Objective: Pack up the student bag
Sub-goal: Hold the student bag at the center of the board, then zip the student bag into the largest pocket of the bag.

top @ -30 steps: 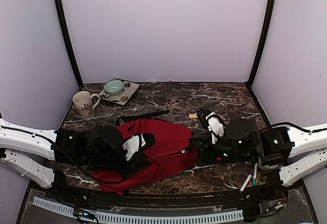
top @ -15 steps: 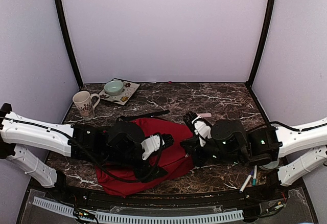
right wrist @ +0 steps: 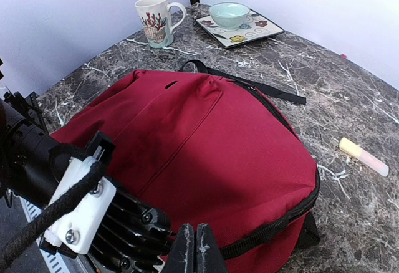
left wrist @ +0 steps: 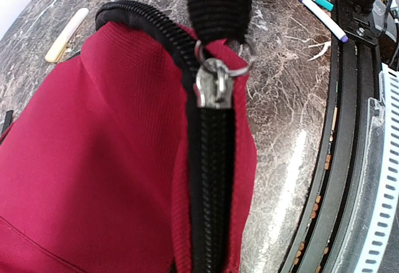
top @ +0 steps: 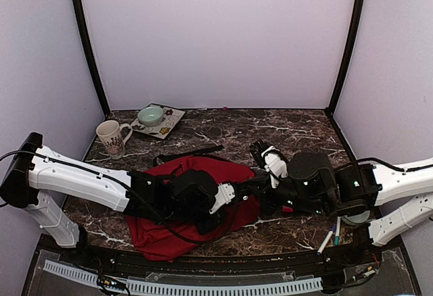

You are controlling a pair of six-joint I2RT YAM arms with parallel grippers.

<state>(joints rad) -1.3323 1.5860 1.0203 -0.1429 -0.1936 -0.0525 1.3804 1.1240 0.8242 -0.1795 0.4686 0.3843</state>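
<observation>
The student bag, a dark-red backpack, lies flat in the middle of the table. My left gripper reaches across it to its right edge. In the left wrist view red fabric and the black zipper fill the place of the jaws and hide the fingers. The metal slider sits on that zipper, and its black pull strap runs taut out of the top. My right gripper is shut at the bag's near zipper edge, facing the left gripper.
A mug and a plate with a bowl stand at the back left. A yellow marker lies right of the bag. Pens lie near the right arm's base. A black strap trails behind the bag.
My left gripper has moved right across the bag to its right edge. My right gripper has barely moved. The bag's fabric has shifted and bunched.
</observation>
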